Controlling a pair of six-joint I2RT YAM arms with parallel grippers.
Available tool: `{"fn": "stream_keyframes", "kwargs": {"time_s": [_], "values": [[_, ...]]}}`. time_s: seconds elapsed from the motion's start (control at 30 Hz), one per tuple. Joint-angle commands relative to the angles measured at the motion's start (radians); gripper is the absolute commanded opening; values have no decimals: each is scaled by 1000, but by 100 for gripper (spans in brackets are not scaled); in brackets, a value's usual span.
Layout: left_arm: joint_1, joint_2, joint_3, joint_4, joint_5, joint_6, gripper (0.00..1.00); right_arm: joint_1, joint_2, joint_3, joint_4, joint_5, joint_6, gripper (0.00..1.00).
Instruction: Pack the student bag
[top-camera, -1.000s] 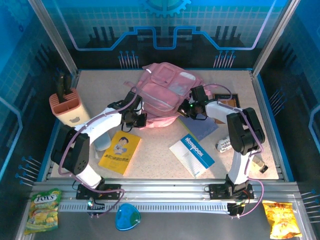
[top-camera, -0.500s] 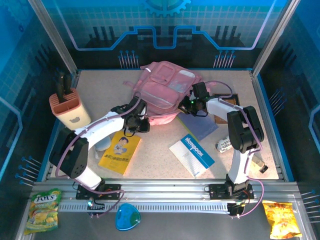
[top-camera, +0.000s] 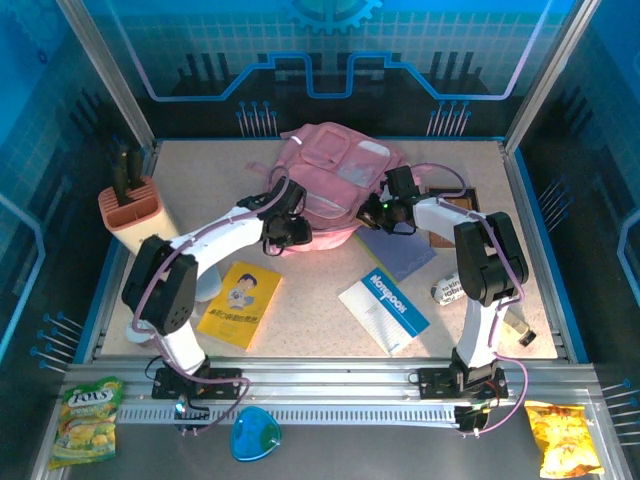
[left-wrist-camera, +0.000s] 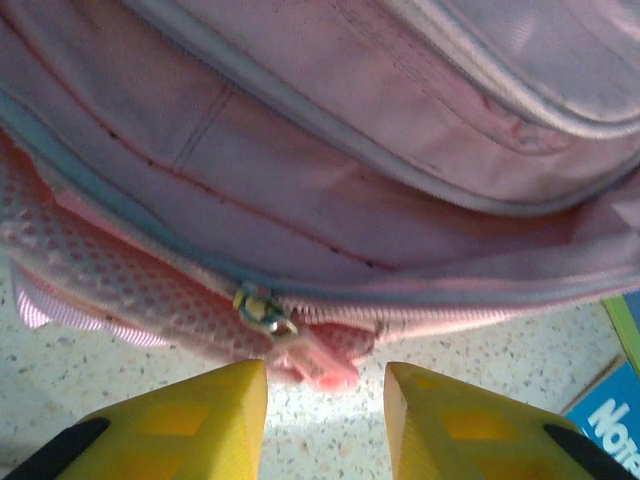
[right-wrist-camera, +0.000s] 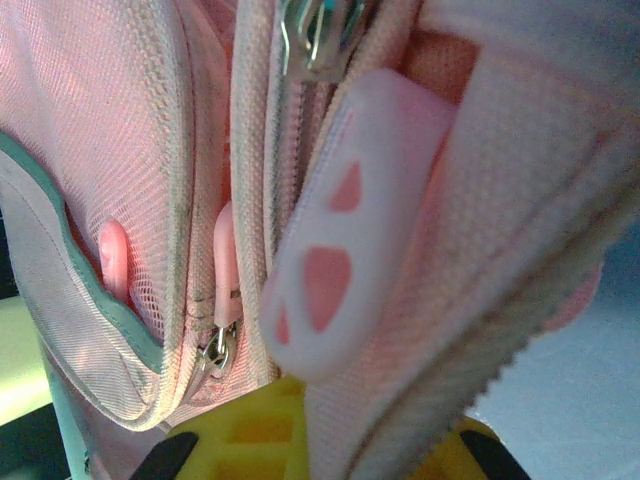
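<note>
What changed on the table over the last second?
The left gripper slid up and to the right along the bag's lower edge and opened its fingers; a pink zipper tab sits just ahead of them. The right gripper nudged slightly farther from the robot, staying clamped on the bag's edge. The yellow booklet and the notebook stayed put.

The top camera is looking down from above and behind the arms, from far off, taking in the whole table (top-camera: 200, 175) with the arm bases along its bottom edge. The left wrist camera is looking forward past the left gripper (left-wrist-camera: 325, 390), sitting very near the bag (left-wrist-camera: 380, 170), facing its lower seam with a strip of tabletop beneath. The right wrist camera is sitting closer still over the right gripper (right-wrist-camera: 345, 440), with the fabric blurring. All three views are sharing the bag. The top and left wrist views are also sharing the notebook (top-camera: 383, 310), its corner showing at the latter's lower right.
</note>
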Motion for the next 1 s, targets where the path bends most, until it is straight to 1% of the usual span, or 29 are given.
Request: {"fn": "stream_keyframes", "kwargs": {"time_s": [0.0,0.2,0.4,0.6,0.73,0.77,0.83,0.87,0.97], "values": [[-2,37,38,-41,-10,-14,35,-16,-37,2,96,12,2,10],[-3,76,58,-71,-27,-19,31,-16,-33,1,98,10,6,9],[-3,93,63,-75,-33,-23,18,-16,-28,2,102,8,11,9],[-1,82,57,-84,-52,-16,12,-16,-28,4,94,16,7,9],[9,65,36,-90,-58,-12,12,-16,-30,3,92,20,7,10],[13,60,29,-90,-58,-12,15,-16,-31,4,93,20,8,9],[19,45,11,-85,-58,-13,23,-16,-31,2,93,19,8,10],[22,42,5,-84,-58,-11,25,-16,-32,1,92,19,7,10],[22,37,-5,-83,-55,1,25,-15,-30,1,94,17,7,10]]}}
